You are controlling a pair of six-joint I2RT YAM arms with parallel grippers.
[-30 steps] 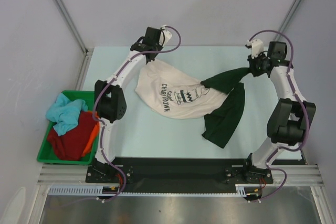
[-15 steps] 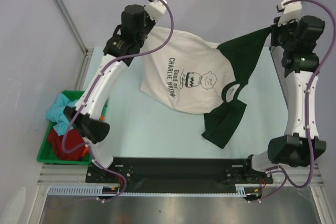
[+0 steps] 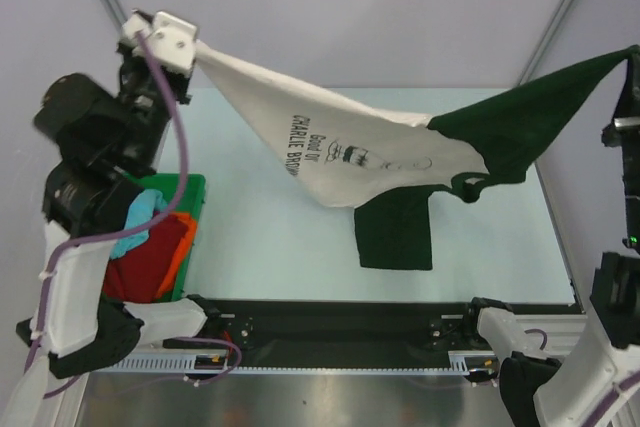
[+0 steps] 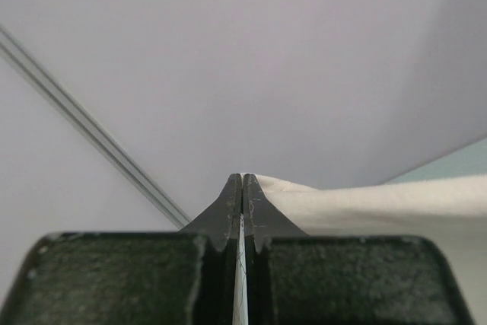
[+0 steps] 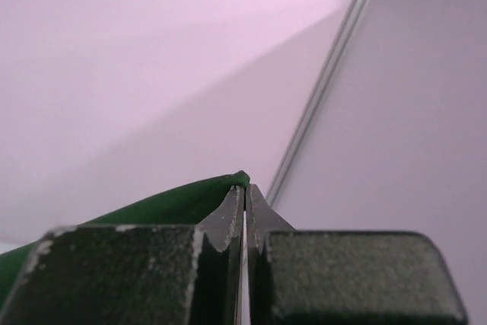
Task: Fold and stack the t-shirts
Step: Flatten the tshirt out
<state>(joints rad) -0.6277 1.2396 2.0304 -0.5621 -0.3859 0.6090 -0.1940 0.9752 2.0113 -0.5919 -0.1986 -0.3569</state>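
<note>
The table (image 3: 260, 237) has a pale mint-green top with a metal frame around it. Most of the surface is bare. Near the middle, closer to the front edge, one dark green sleeve of the cream-white t-shirt (image 3: 395, 232) seems to rest flat on the top, while the rest of it rises away. At the left edge stands a green bin (image 3: 195, 187); I cannot tell if it sits on the top or just beside it. Inside it are a light blue shirt (image 3: 135, 227), a dark red shirt (image 3: 140, 267) and an orange shirt (image 3: 178, 247). A black rail (image 3: 330, 322) runs along the near edge.
</note>
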